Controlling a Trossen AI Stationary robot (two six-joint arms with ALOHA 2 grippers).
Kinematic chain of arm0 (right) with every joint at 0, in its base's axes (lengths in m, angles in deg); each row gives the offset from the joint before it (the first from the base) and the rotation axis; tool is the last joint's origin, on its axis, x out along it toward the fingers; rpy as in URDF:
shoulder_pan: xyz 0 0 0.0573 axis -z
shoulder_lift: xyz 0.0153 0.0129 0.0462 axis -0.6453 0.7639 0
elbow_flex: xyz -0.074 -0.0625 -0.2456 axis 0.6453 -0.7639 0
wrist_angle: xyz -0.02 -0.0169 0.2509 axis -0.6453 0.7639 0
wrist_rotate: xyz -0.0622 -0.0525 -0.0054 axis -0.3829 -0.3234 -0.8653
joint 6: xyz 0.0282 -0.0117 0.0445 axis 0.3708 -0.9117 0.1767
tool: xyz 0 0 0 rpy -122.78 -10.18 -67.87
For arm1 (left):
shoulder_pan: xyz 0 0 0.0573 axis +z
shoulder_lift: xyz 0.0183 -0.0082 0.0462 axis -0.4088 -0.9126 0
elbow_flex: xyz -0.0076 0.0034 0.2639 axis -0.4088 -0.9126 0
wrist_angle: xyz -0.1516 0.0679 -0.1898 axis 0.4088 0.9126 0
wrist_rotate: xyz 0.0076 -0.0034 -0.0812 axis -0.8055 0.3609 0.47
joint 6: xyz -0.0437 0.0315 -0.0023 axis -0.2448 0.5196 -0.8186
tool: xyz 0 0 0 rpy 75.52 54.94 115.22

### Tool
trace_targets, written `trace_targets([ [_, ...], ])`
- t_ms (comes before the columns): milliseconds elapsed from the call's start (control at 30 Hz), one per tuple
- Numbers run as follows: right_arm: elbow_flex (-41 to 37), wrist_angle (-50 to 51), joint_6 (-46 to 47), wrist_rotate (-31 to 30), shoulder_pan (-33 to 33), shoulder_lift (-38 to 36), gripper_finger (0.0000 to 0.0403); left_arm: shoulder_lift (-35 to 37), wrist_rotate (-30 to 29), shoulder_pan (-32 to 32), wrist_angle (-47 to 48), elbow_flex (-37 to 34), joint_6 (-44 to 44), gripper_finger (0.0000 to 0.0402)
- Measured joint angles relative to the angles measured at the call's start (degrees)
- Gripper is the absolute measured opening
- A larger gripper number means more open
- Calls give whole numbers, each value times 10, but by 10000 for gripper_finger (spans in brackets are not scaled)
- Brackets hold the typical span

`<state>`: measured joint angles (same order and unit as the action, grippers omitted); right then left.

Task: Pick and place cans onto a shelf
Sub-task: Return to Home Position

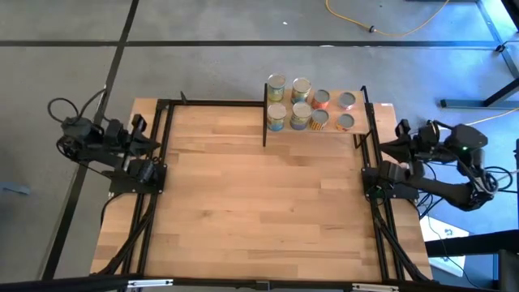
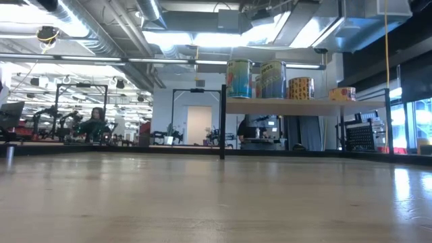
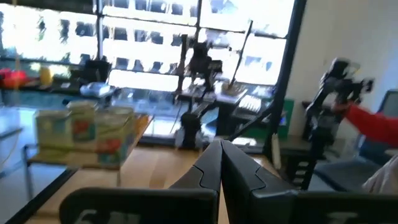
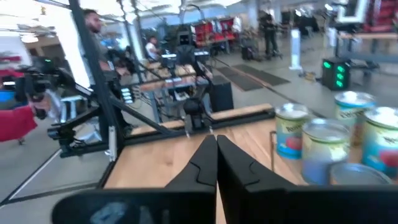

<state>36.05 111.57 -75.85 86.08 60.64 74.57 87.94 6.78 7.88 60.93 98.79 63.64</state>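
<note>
The left claw [image 3: 219,145] is closed on nothing, its two dark fingers pressed together to a point. It is folded back with its arm at the left edge of the bench [image 1: 259,211], well apart from the cans. The right claw [image 4: 216,139] is closed in the same way and holds nothing. It is tucked in at the right edge of the bench [image 4: 161,162], and from its wrist some of the cans [image 4: 323,149] show close by on one side.

Between the two arms the middle of the bench is bare wood.

At the far edge of the bench, toward the right arm's side, stands the shelf [image 1: 331,131], a light wooden board raised on thin black posts [image 1: 265,122]. Eight cans [image 1: 301,116] stand upright on the board in two rows of four, close together. The four on the left are taller, with green, yellow and blue labels. The four on the right are lower, with orange-red labels.

In the low view the board [image 2: 304,106] sits well above the bench top, with the cans [image 2: 273,79] in a line along it.

In the room behind, a person [image 2: 94,123] sits at a far desk.
</note>
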Motion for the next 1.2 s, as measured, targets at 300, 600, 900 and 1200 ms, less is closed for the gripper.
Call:
trace_targets([
  [300, -125, -147, -59, 46, 0, -14, 3, 0, 27, 0, -111, -89, 7, 0],
  [600, -265, -327, -84, 89, 0, -14, 3, 1, 31, 0, -227, -191, 46, 0],
  [900, -356, -411, -56, 104, 0, -12, 3, 1, 25, 0, -290, -287, 30, 0],
  [1200, -393, -415, -99, 118, 0, -12, 3, 1, 29, 0, -383, -378, 53, 0],
])
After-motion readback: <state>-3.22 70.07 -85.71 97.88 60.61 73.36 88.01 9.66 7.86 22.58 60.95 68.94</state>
